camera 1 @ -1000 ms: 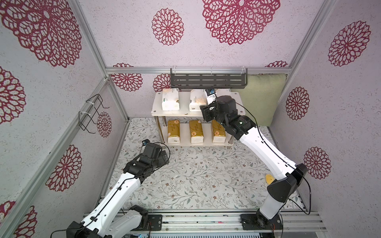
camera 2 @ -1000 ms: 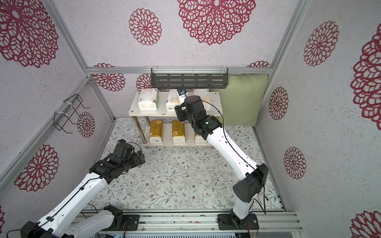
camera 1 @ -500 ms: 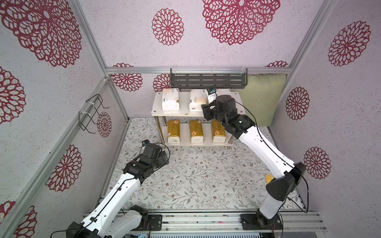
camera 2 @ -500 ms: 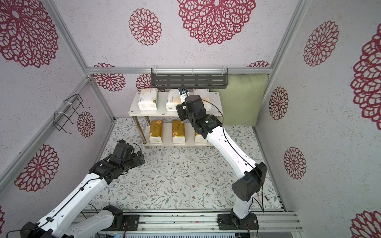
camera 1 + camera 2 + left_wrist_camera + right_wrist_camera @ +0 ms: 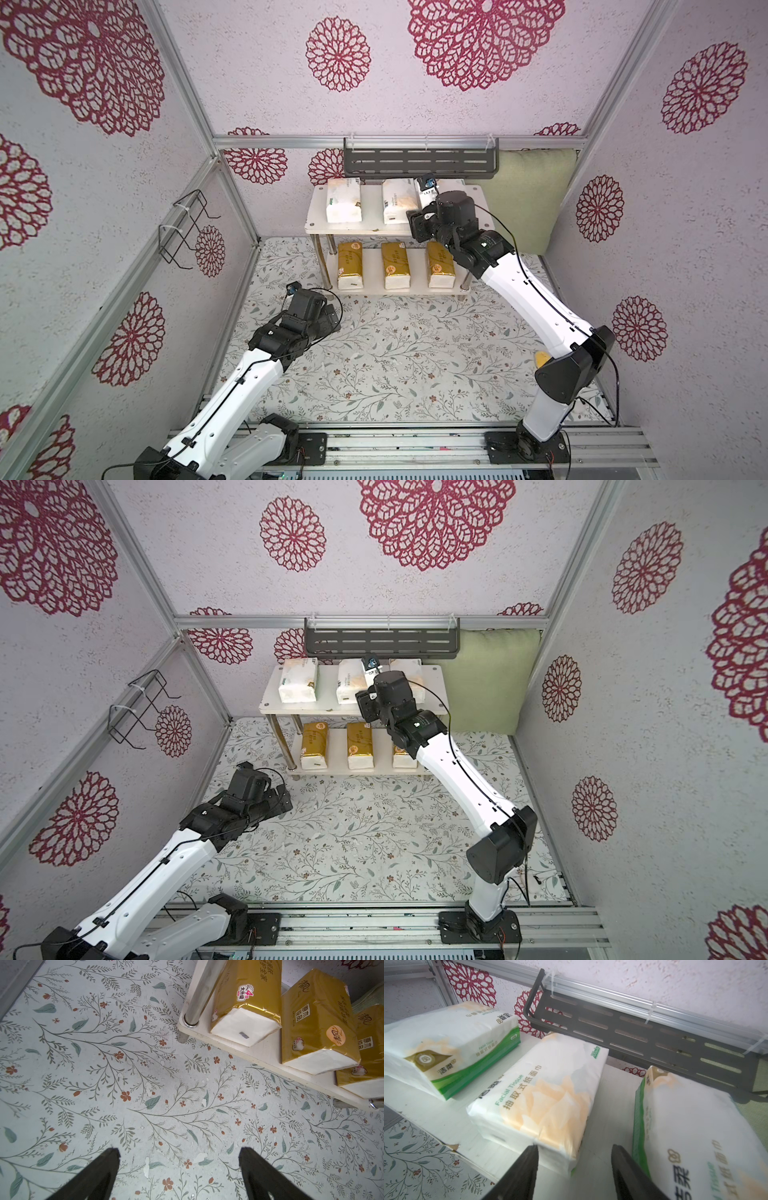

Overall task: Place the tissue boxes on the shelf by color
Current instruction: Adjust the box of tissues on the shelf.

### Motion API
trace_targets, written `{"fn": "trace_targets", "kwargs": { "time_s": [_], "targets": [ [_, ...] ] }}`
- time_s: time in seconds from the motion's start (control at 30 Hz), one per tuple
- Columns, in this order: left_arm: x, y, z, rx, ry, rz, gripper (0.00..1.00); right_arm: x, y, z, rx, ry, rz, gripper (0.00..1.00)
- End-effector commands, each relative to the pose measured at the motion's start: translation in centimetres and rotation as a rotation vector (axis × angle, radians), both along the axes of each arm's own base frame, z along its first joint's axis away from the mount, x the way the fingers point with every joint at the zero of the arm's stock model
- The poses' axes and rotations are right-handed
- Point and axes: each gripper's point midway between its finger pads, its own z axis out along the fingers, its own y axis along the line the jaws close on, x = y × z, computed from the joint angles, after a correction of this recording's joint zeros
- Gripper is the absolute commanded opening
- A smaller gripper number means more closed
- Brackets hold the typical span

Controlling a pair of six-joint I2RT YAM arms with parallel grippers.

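Observation:
The shelf [image 5: 370, 226] stands against the back wall. Three white tissue boxes lie on its top board: left [image 5: 452, 1043], middle [image 5: 550, 1088] and right [image 5: 691, 1126]. Three gold ones [image 5: 350, 266] [image 5: 395, 266] [image 5: 439, 266] lie on the lower board. My right gripper [image 5: 574, 1146] hovers over the top board's front, between the middle and right white packs, open and holding nothing. In both top views the right wrist hides much of the right white pack. My left gripper [image 5: 178, 1149] is open and empty, low over the floral mat left of the shelf.
A dark grey slotted rack [image 5: 419, 162] hangs on the wall just above the shelf. A green cushion [image 5: 528, 199] leans to the shelf's right. A black wire holder [image 5: 187, 232] is on the left wall. A small yellow thing [image 5: 542, 357] lies behind the right arm's elbow.
The right wrist has edged slightly rightward over the top board. The left arm has not moved.

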Motion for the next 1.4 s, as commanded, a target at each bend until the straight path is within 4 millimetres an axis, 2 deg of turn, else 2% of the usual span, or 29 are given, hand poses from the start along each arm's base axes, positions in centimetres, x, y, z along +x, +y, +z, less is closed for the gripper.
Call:
{"fn": "trace_targets", "kwargs": {
  "time_s": [0.0,0.2,0.37,0.6,0.77,0.9,1.17,1.27,1.37],
  "targets": [
    [-0.1,0.1,-0.4,0.018,0.011,-0.002,0.97,-1.2,-0.4,3.2,0.066,-0.054,0.015,0.66],
    [0.1,0.0,-0.4,0.019,0.011,0.000,0.97,-2.6,-0.9,4.8,0.094,-0.091,0.020,0.77],
    [0.2,0.3,-0.1,0.032,0.003,0.012,0.97,-3.4,-3.1,5.2,0.072,-0.130,-0.045,0.98],
    [1.2,1.4,1.6,0.074,-0.036,0.052,0.97,-4.6,-8.2,5.4,0.098,-0.177,-0.129,0.99],
    [2.2,1.3,2.7,0.077,-0.053,0.053,0.97,-6.2,-10.1,5.9,0.141,-0.197,-0.127,0.99],
    [2.7,1.0,3.0,0.074,-0.053,0.047,0.97,-6.5,-12.2,6.2,0.136,-0.204,-0.172,0.99],
    [2.6,0.9,3.0,0.067,-0.051,0.046,0.97,-3.8,-17.5,6.3,0.142,-0.190,-0.234,0.99],
    [2.4,1.0,2.9,0.065,-0.052,0.047,0.97,-2.9,-18.1,6.8,0.173,-0.184,-0.208,0.99],
    [2.4,1.0,2.8,0.060,-0.053,0.051,0.97,-2.4,-17.5,7.0,0.180,-0.180,-0.179,0.99]
  ]
}}
